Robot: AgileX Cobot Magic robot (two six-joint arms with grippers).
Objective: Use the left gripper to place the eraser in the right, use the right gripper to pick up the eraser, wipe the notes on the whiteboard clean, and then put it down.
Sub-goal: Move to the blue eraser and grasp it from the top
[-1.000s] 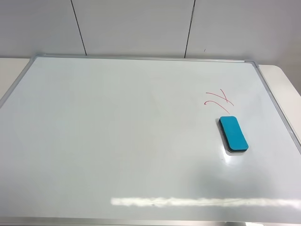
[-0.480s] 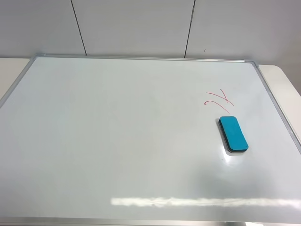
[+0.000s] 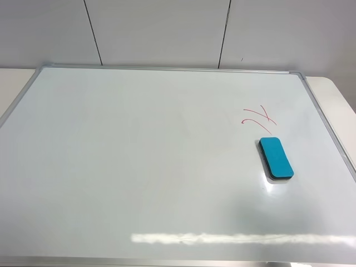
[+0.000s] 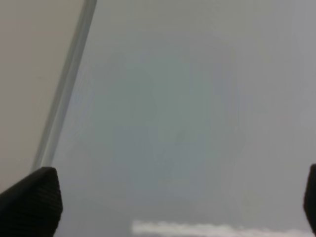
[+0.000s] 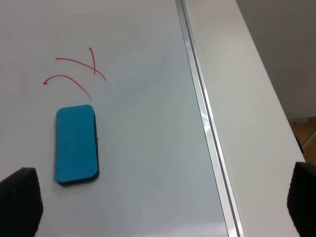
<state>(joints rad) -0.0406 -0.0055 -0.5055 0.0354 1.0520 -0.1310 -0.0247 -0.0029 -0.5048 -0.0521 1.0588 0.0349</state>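
The teal-blue eraser (image 3: 276, 158) lies flat on the right part of the whiteboard (image 3: 139, 167), just below the red notes (image 3: 258, 119). No arm shows in the high view. In the right wrist view the eraser (image 5: 75, 144) lies below the notes (image 5: 76, 73), and the right gripper (image 5: 163, 207) is open and empty, its fingertips (image 5: 19, 200) wide apart above the board. In the left wrist view the left gripper (image 4: 173, 202) is open and empty over bare board near the silver frame (image 4: 66, 89).
The cream tabletop (image 3: 334, 94) shows beyond the board's right frame, and also in the right wrist view (image 5: 237, 98). A grey panelled wall (image 3: 167, 30) stands behind the board. A bright light reflection (image 3: 239, 238) lies along the board's front.
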